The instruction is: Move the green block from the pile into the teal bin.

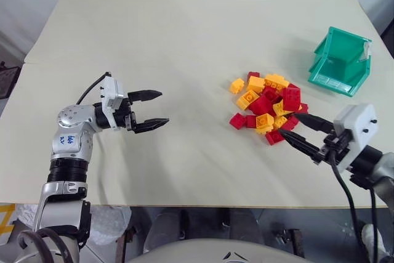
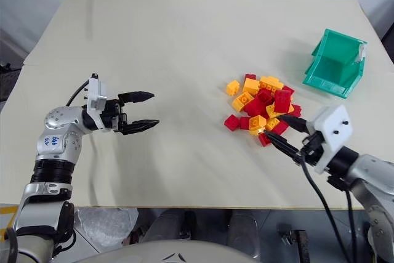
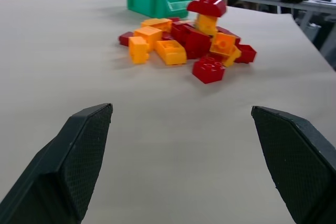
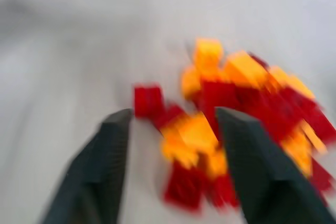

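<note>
On the right half of the pale counter (image 1: 172, 41) lies the pile (image 1: 269, 108) of red and yellow-orange studded bricks, a loose heap with a few bricks strayed to its edges; no green block can be made out among them from any angle, so it may be buried or hidden. Beyond the pile and further right stands the teal bin (image 1: 340, 61), apart from the bricks, its pale label strip on the right side, away from the pile, and its inside appears empty. Just beside the pile's near right edge hovers the right gripper (image 1: 303, 132), pointing into the bricks, its black fingers (image 4: 102, 169) parted with nothing between them. Well apart, on the left side of the counter, the left gripper (image 1: 149, 110) is held level, aimed toward the pile, its fingers (image 3: 73, 156) spread wide and empty.
</note>
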You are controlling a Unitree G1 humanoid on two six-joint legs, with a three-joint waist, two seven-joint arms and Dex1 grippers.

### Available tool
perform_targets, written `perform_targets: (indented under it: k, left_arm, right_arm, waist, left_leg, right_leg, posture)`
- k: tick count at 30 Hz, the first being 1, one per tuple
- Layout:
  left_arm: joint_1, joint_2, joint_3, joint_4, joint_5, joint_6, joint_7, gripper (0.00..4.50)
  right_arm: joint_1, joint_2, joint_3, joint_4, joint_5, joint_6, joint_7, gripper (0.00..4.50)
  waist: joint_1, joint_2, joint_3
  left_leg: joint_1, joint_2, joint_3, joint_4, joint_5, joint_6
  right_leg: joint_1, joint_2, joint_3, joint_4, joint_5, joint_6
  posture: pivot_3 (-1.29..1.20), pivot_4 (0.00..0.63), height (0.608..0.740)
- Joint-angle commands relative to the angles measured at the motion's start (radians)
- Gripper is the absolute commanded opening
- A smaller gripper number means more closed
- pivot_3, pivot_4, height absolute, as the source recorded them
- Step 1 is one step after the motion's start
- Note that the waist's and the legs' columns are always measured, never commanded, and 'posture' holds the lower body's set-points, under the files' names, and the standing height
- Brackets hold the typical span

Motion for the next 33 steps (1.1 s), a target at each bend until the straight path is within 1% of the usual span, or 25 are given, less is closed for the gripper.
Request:
perform_targets:
  k: [1, 3, 4, 5, 8, 12, 15, 18, 22, 24, 27, 32, 33]
  left_arm:
    - [-0.032, -0.013, -0.01, -0.003, -0.006, -0.026, -0.04, 4.5]
    - [-0.04, -0.021, -0.019, 0.004, -0.002, -0.04, -0.055, 4.5]
    - [-0.046, -0.029, -0.028, 0.008, -0.005, -0.042, -0.077, 4.5]
    - [-0.052, -0.042, -0.034, 0.008, -0.018, -0.047, -0.103, 4.5]
    - [-0.064, -0.081, -0.029, 0.004, -0.066, -0.054, -0.176, 4.5]
    - [-0.072, -0.109, -0.027, 0.001, -0.053, -0.074, -0.16, 4.5]
    - [-0.073, -0.121, -0.03, 0.005, -0.048, -0.086, -0.151, 4.5]
    - [-0.069, -0.126, -0.031, 0.004, -0.045, -0.095, -0.144, 4.5]
    - [-0.064, -0.13, -0.03, 0.01, -0.04, -0.108, -0.13, 4.5]
    - [-0.062, -0.133, -0.031, 0.013, -0.038, -0.113, -0.122, 4.5]
    - [-0.057, -0.139, -0.032, 0.014, -0.038, -0.119, -0.116, 4.5]
    - [-0.054, -0.15, -0.036, 0.018, -0.038, -0.131, -0.111, 4.5]
    - [-0.057, -0.154, -0.036, 0.024, -0.038, -0.133, -0.11, 4.5]
  right_arm:
    - [-0.044, 0.023, 0.088, -0.008, -0.006, 0.027, -0.052, 1.14]
    - [-0.066, 0.028, 0.125, 0.02, -0.026, 0.021, -0.055, 0.43]
    - [-0.091, 0.034, 0.157, 0.057, -0.049, 0.005, -0.052, 0.18]
    - [-0.126, 0.045, 0.192, 0.111, -0.077, -0.018, -0.049, 0.08]
    - [-0.203, 0.066, 0.247, 0.235, -0.143, -0.08, -0.039, 0.08]
    - [-0.286, 0.076, 0.264, 0.416, -0.216, -0.178, -0.015, 0.08]
    - [-0.374, 0.078, 0.262, 0.603, -0.286, -0.266, -0.018, 0.08]
    - [-0.429, 0.069, 0.243, 0.738, -0.333, -0.327, -0.026, 0.08]
    - [-0.459, 0.044, 0.212, 0.85, -0.389, -0.386, -0.051, 0.08]
    - [-0.459, 0.032, 0.199, 0.879, -0.414, -0.41, -0.061, 0.08]
    - [-0.438, 0.018, 0.174, 0.852, -0.42, -0.413, -0.059, 0.08]
    - [-0.359, -0.02, 0.111, 0.676, -0.363, -0.346, -0.003, 0.08]
    - [-0.326, -0.042, 0.085, 0.624, -0.339, -0.319, 0.023, 0.08]
  waist:
    - [0.003, 0.0, 0.0]
    - [0.004, 0.0, 0.0]
    - [0.003, 0.0, 0.0]
    - [0.0, 0.0, 0.0]
    - [-0.003, 0.0, 0.0]
    - [-0.003, 0.0, 0.0]
    - [-0.005, 0.0, 0.0]
    - [-0.005, 0.0, 0.0]
    - [-0.003, 0.0, 0.0]
    - [-0.005, 0.0, 0.0]
    - [-0.004, 0.0, 0.0]
    - [-0.004, 0.0, 0.0]
    - [-0.003, 0.001, 0.001]
  left_leg:
    - [0.0, 0.0, 0.0, 0.0, 0.0, 0.0]
    - [-0.001, -0.001, 0.0, 0.0, 0.0, 0.001]
    - [-0.001, -0.001, 0.0, 0.0, 0.0, 0.001]
    - [-0.001, -0.001, 0.001, 0.0, -0.001, 0.002]
    - [-0.001, -0.002, 0.003, 0.001, -0.001, 0.003]
    - [-0.001, -0.001, 0.004, 0.001, -0.001, 0.003]
    - [-0.001, -0.001, 0.004, 0.001, -0.001, 0.003]
    - [-0.001, -0.002, 0.005, 0.001, -0.001, 0.004]
    - [-0.002, -0.001, 0.005, 0.001, -0.001, 0.004]
    - [-0.002, -0.001, 0.005, 0.001, -0.001, 0.004]
    - [-0.002, -0.001, 0.005, 0.001, -0.001, 0.004]
    - [-0.003, -0.001, 0.005, 0.001, -0.001, 0.004]
    - [-0.003, -0.001, 0.005, 0.001, -0.001, 0.004]
  right_leg:
    - [0.0, 0.0, 0.0, 0.0, 0.0, 0.0]
    - [0.0, 0.0, 0.0, 0.0, 0.0, 0.0]
    - [0.0, 0.0, -0.001, -0.001, 0.0, 0.0]
    - [0.0, 0.0, 0.0, -0.001, 0.0, 0.0]
    - [0.0, 0.0, 0.001, -0.002, 0.001, 0.002]
    - [-0.001, 0.0, 0.001, -0.002, 0.001, 0.002]
    - [-0.001, 0.001, 0.001, -0.002, 0.001, 0.002]
    - [-0.001, 0.001, 0.002, -0.003, 0.002, 0.004]
    - [-0.001, 0.001, 0.001, -0.004, 0.002, 0.004]
    - [-0.001, 0.001, 0.002, -0.005, 0.002, 0.004]
    - [-0.001, 0.001, 0.002, -0.005, 0.003, 0.005]
    - [-0.001, 0.001, 0.002, -0.005, 0.003, 0.005]
    - [-0.001, 0.001, 0.002, -0.005, 0.003, 0.005]
  posture:
    - [0.0, 0.15, 0.74]
    - [0.0, 0.15, 0.74]
    - [0.0, 0.15, 0.74]
    - [0.0, 0.15, 0.74]
    - [0.0, 0.15, 0.74]
    - [0.0, 0.15, 0.74]
    - [0.0, 0.15, 0.74]
    - [0.0, 0.15, 0.74]
    - [0.0, 0.15, 0.74]
    - [0.0, 0.15, 0.74]
    - [0.0, 0.15, 0.74]
    - [0.0, 0.15, 0.74]
    - [0.0, 0.15, 0.74]
